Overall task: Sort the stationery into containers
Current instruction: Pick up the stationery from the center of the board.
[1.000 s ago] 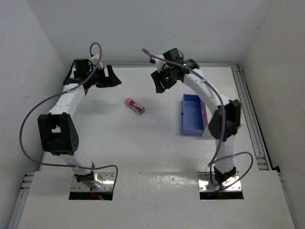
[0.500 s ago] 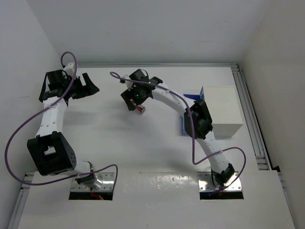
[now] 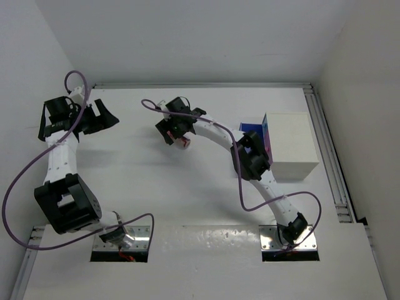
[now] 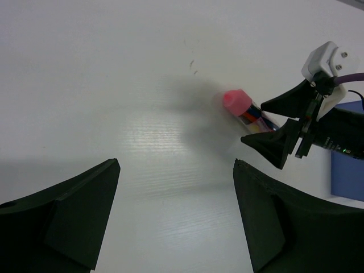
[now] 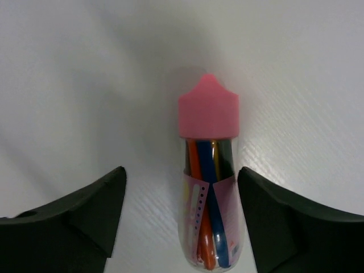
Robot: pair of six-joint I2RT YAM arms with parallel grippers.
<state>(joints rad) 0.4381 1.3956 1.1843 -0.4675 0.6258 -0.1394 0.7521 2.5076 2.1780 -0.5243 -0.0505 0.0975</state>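
White plastic cabinet (image 3: 290, 144) stands at the right of the surface (image 3: 144, 181), and the blue drawer (image 3: 250, 129) just beside it is partly hidden behind my right arm. Nothing blocks the clear tube (image 5: 209, 187) with the pink cap: it lies flat mid-surface, coloured pieces inside. My right gripper (image 5: 181, 173) is over it with its jaws spread, and the tube lies between them, unclamped. My left gripper (image 4: 176, 170) hangs released, well off to the left, holding nothing.

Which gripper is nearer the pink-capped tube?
Right. The right gripper is open with a finger either side of the pink-capped tube; the left gripper hangs open well off to its left.
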